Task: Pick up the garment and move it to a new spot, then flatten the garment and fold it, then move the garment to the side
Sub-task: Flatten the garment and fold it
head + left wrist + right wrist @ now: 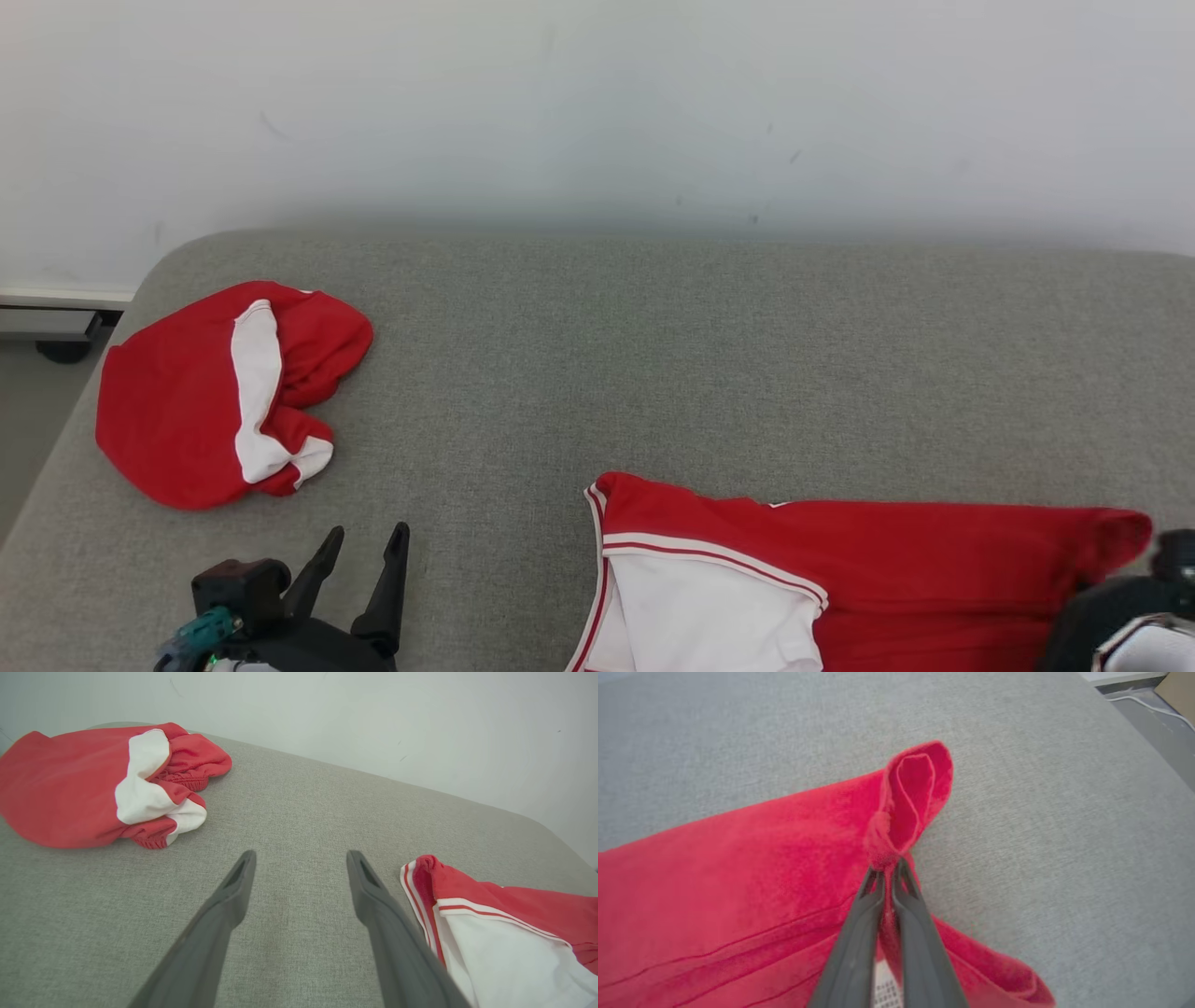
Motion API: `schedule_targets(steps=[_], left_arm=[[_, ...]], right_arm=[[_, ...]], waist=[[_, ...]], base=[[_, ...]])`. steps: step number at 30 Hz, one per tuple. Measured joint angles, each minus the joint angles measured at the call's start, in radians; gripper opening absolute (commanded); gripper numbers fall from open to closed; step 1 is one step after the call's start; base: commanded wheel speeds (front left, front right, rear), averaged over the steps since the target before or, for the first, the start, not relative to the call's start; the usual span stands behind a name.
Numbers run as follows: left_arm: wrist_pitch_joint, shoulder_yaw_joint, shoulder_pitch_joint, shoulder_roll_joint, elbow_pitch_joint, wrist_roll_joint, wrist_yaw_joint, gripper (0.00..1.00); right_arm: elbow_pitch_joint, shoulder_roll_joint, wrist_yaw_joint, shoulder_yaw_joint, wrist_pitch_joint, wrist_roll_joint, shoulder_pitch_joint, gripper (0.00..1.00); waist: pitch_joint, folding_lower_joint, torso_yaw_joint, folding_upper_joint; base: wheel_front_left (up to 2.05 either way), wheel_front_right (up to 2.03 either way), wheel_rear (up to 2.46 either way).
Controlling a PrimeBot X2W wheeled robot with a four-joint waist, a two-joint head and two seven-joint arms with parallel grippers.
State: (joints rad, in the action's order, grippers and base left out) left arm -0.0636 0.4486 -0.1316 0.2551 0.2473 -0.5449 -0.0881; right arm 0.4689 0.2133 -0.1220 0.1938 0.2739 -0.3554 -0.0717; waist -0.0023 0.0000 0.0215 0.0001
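Clamped shut in the right hand: a thin corner fold of the garment, the rest spread left of the tips. Could slip free on lifting, with so little cloth caught. Farther off, left hand wide, holding nothing.

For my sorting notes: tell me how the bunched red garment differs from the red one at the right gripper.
The bunched garment is a rounded heap; the near garment lies spread out. The bunched garment sits untouched; the right gripper is shut on the near garment's edge. Both are red and white.
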Motion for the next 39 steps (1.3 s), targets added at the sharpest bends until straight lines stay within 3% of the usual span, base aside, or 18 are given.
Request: schedule_targets(steps=[12,23,30,39], left_arm=[[0.002,0.017,-0.002,-0.008,0.01,0.0,0.002,1.0],[0.003,0.024,-0.002,-0.016,0.026,0.0,0.009,1.0],[0.003,0.026,-0.002,-0.016,0.027,0.0,0.01,1.0],[0.003,0.037,-0.003,-0.017,0.03,0.0,0.011,1.0]], right_arm=[[-0.175,-0.14,0.057,-0.231,0.037,0.076,-0.001,0.0],[-0.24,-0.162,0.077,-0.409,0.093,0.081,-0.042,0.0],[-0.247,-0.162,0.076,-0.536,0.124,0.066,-0.053,0.0],[-0.255,-0.158,0.023,-0.69,0.131,-0.051,-0.121,0.0]], waist=[[-0.009,0.0,-0.007,0.0],[-0.023,0.0,0.014,0.0],[-0.026,0.0,0.023,0.0],[-0.027,0.0,0.035,0.0]], base=[[0.0,0.0,0.0],[0.0,0.0,0.0],[0.0,0.0,0.0],[0.0,0.0,0.0]])
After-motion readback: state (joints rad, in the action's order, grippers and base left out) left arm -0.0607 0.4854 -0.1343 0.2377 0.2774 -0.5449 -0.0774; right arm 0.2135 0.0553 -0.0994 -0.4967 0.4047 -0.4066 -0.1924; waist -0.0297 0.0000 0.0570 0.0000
